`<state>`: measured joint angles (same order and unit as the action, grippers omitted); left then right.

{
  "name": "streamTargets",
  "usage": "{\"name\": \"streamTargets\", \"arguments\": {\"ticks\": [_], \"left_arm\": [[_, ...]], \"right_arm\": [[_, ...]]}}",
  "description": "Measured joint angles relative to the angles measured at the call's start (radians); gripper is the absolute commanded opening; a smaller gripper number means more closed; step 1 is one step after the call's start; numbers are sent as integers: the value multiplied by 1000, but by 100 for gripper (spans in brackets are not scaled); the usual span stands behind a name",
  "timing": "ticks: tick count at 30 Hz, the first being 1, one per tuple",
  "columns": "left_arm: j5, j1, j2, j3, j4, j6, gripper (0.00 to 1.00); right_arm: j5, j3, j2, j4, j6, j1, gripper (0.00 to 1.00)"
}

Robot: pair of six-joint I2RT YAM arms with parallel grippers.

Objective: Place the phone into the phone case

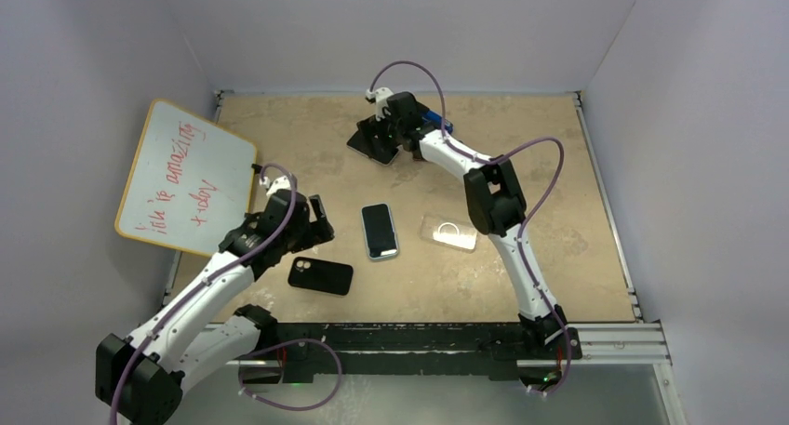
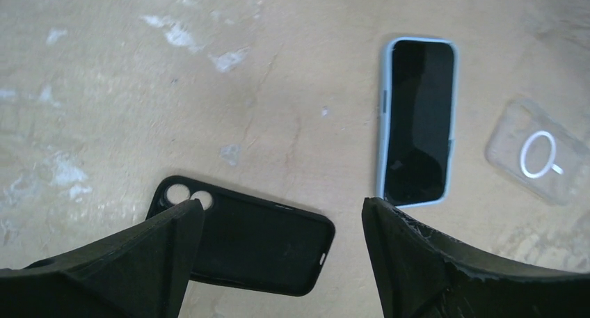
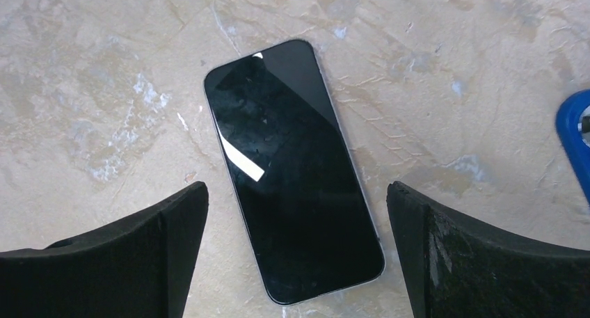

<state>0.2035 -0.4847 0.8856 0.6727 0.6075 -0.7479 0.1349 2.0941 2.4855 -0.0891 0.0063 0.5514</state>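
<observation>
Likely a lab: walled test bench (image 1: pixel 307 137), whiteboard (image 1: pixel 186 179).

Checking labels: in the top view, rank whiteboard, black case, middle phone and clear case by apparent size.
1. whiteboard, clearly largest.
2. black case, middle phone, clear case: look about alike, so unranked.

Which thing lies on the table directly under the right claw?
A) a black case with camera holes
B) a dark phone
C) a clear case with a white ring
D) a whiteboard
B: in the right wrist view, the dark phone lies flat on the table, and the right claw stands open over it, holding nothing.
</observation>
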Motion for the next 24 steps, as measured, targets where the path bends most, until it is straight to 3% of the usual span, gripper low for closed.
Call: {"name": "streamTargets", "arguments": {"ticks": [9,13,16,20,24], "left_arm": [[26,0,127,-34,22,-109,87],[9,0,160,-52,12,-117,83],[-17,0,190,-54,-9,-117,81],[-58,0,219,-57,-45,-113,81],[-138,0,237,-64,-95,-73,80]], "right_arm": [[10,-4,30,-45,-55,-2,98],[5,-6,30,-51,-83,-2,93],[-10,-17,27,-44,-98,-2,85],[-23,-53,7,-31,-103,2,63],[-73,-110,-32,-25,-92,14,51]]}}
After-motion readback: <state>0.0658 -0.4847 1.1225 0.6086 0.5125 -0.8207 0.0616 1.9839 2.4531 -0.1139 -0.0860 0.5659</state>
